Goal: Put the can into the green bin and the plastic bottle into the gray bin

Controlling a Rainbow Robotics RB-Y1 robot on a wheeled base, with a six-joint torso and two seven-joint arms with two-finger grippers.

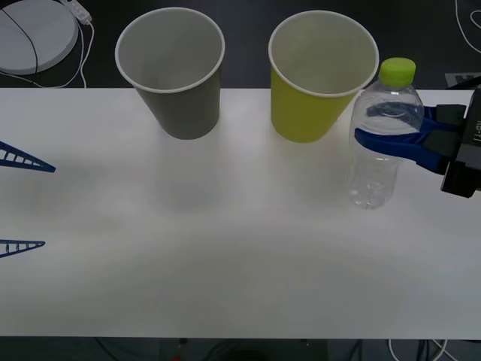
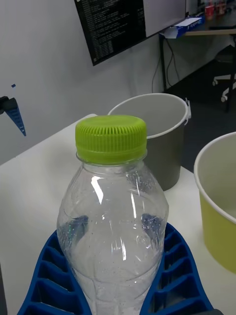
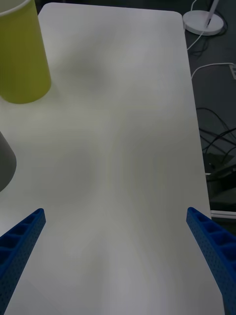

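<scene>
The clear plastic bottle (image 1: 372, 177) with a lime-green cap is held upright above the right of the table, just right of the green bin (image 1: 308, 113). My right gripper (image 1: 376, 128) reaches in from the right and is shut on the bottle's upper body; in the right wrist view its blue fingers (image 2: 182, 275) wrap the bottle (image 2: 110, 206). The gray bin (image 1: 180, 105) stands left of the green bin, and both are upright and look empty. My left gripper (image 1: 46, 204) hangs open at the table's left edge. The can is out of view.
The white table (image 1: 225, 263) has bare room in front of both bins. A white round base (image 1: 34, 34) with a cable lies beyond the table's far left corner. More cables run past the table's right end.
</scene>
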